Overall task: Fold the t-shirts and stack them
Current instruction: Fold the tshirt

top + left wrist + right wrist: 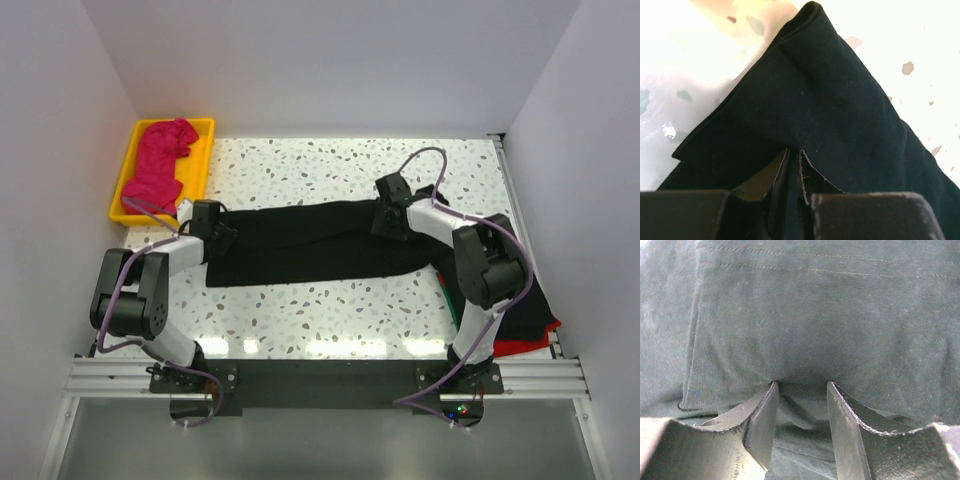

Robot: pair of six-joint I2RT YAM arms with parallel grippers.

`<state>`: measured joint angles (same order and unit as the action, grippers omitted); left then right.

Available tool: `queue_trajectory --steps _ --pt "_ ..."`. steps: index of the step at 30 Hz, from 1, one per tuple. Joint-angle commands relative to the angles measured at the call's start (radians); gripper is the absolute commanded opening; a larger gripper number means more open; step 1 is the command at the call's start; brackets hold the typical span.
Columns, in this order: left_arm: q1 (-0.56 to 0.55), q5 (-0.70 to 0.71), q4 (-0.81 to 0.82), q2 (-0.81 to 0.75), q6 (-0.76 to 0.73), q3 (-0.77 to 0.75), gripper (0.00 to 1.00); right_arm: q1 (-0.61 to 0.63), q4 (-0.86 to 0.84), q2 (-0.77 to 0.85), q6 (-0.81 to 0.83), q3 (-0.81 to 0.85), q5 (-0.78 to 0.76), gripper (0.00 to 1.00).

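Observation:
A large black t-shirt [310, 245] lies stretched in a long band across the middle of the table. My left gripper [222, 240] is at its left end. In the left wrist view the gripper [794, 150] is shut on a fold of the black cloth [830, 100]. My right gripper [385, 218] is at the shirt's right upper part. In the right wrist view the gripper [801, 384] has its jaws apart, with loose cloth [815, 315] sagging between them and over the tips. A magenta-pink t-shirt [160, 160] lies crumpled in the tray.
The yellow plastic tray [205, 150] stands at the far left corner. A pile of black [530, 305] and red [525, 347] shirts lies at the near right, beside the right arm's base. White walls close in the table on three sides.

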<state>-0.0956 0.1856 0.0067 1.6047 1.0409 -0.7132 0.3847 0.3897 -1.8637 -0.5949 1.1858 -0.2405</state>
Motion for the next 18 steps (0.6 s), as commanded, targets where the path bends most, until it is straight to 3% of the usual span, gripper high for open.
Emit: queue_trajectory --steps 1,9,18 --pt "-0.009 0.006 -0.142 0.005 -0.010 0.073 0.17 -0.021 0.008 -0.048 0.006 0.055 -0.003 0.47" --pt "-0.009 0.017 -0.165 -0.035 -0.031 0.075 0.17 -0.021 -0.006 -0.115 0.017 0.145 0.076 0.46" --pt "-0.009 -0.017 -0.195 -0.097 -0.031 0.096 0.17 -0.027 0.087 -0.319 0.104 0.474 0.133 0.46"
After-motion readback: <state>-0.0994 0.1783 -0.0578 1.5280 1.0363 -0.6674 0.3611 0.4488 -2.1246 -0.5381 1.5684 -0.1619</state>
